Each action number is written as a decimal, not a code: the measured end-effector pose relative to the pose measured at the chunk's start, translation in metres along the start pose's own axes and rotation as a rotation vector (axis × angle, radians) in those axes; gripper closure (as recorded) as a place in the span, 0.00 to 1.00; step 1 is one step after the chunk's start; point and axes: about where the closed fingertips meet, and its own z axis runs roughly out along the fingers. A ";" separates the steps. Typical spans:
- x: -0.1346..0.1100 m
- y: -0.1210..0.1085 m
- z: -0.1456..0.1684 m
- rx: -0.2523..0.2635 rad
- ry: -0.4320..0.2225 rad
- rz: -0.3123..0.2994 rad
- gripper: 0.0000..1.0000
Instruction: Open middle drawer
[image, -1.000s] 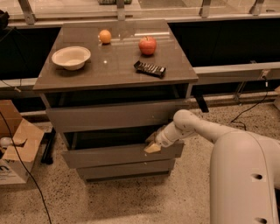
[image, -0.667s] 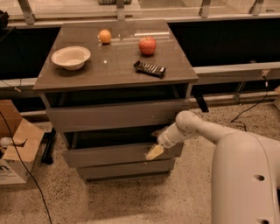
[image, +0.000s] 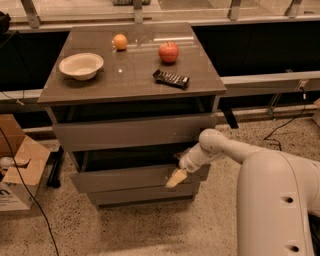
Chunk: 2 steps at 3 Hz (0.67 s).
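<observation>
The middle drawer (image: 125, 178) is a wide grey-taupe front in a three-drawer cabinet. It stands pulled out a little, with a dark gap above its top edge. My gripper (image: 176, 176) is at the right part of that top edge, at the end of my white arm (image: 220, 147), which reaches in from the right. The top drawer (image: 130, 131) stands above it and the bottom drawer (image: 140, 196) sits below it, set back.
On the cabinet top (image: 130, 80) are a white bowl (image: 81, 65), an orange (image: 119, 41), a red apple (image: 169, 51) and a dark wrapped snack bar. A cardboard box (image: 17, 172) and cables lie on the floor at the left. My white base (image: 280, 210) fills the lower right.
My gripper has slid a little lower over the middle drawer's top edge. The drawer front stands much as before, perhaps slightly further out.
</observation>
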 end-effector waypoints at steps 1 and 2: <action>-0.001 0.003 -0.002 -0.005 0.010 -0.003 0.57; 0.006 0.020 0.002 -0.041 0.078 -0.022 0.65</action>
